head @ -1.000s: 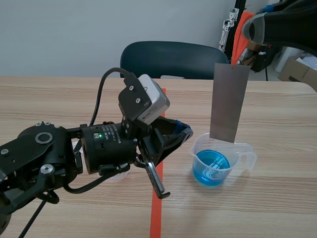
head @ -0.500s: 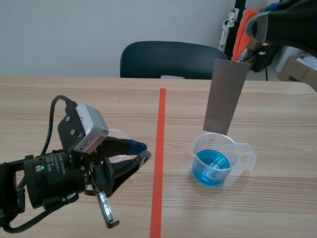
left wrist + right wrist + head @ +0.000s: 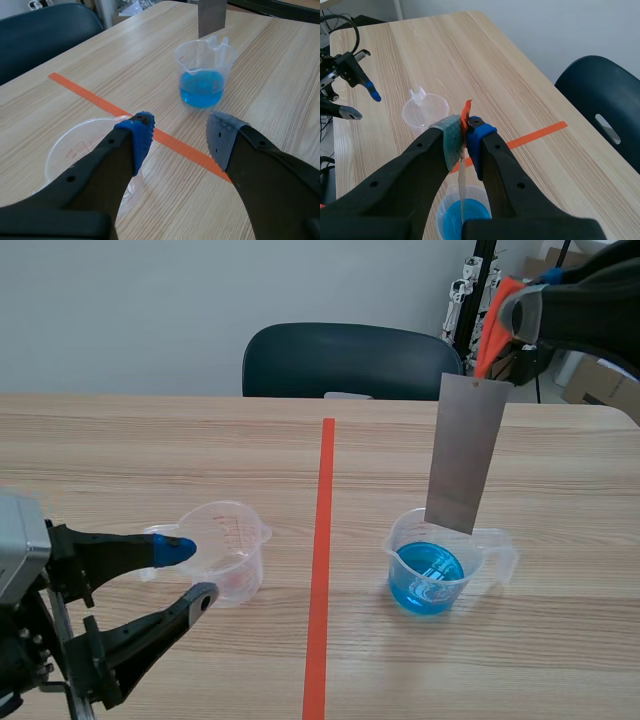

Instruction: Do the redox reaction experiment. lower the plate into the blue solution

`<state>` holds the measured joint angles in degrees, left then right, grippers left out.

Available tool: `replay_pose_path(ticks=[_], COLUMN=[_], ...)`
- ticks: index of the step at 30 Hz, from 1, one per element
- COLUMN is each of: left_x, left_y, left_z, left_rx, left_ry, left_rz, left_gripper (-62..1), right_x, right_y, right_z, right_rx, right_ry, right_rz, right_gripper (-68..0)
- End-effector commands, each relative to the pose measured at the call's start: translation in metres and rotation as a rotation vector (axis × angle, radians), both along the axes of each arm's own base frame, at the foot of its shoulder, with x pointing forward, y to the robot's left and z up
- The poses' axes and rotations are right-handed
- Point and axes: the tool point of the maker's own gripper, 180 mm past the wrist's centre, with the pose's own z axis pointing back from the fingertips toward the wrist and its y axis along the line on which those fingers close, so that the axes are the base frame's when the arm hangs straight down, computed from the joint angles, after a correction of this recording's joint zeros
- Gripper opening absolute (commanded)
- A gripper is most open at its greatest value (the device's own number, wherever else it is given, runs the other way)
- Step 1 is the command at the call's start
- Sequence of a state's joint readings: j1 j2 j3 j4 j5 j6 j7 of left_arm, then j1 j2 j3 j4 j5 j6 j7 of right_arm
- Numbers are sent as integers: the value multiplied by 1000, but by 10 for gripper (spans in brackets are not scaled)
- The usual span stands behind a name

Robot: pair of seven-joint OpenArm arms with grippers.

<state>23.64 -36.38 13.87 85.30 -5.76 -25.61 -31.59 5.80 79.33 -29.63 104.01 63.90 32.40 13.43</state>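
Showing, nearest, the left pincer [image 3: 192, 573], released with fingers partly open, just beside an empty clear cup [image 3: 235, 555] on the table [image 3: 120, 460]. Well apart across the tape line [image 3: 322, 540] stands the beaker [image 3: 480, 540] of blue solution [image 3: 426, 578]. The right pincer [image 3: 465, 134] is clenched on the orange strip from which the plate [image 3: 467, 450] hangs; the plate's lower edge hangs at the beaker's rim, above the liquid.

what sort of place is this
Probably a robot test room or office rather than a chemistry lab: plain wooden table with an orange tape line, a dark chair, a cardboard box behind.

Lab room, taped wooden table [image 3: 150, 440], dark chair [image 3: 350, 360], cardboard boxes [image 3: 605, 380]
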Motion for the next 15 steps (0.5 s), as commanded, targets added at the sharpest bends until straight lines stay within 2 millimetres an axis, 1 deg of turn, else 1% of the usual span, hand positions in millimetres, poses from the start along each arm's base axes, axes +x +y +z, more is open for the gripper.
replay_pose_path(ticks=[1, 4, 9, 11, 15], left_x=[-7, -19, -33, -39, -60], left_y=[0, 8, 20, 23, 23], left_z=[9, 15, 23, 24, 19], left_rx=[-41, -84, -138, -143, -110], left_ry=[-13, -12, -20, -23, -24], left_rz=[-9, -11, 4, 2, -46], left_gripper=[-288, -241, -135, -114, -111], right_x=[4, 4, 6, 7, 7], right_y=[-1, -2, -3, -4, -5], right_z=[7, 3, -3, -5, -11], right_rx=[21, 22, 12, 11, 17], right_ry=[-17, -12, -17, -14, -7], right_rz=[-10, -14, -18, -24, -30], right_gripper=[-673, -673, -673, -673, -673])
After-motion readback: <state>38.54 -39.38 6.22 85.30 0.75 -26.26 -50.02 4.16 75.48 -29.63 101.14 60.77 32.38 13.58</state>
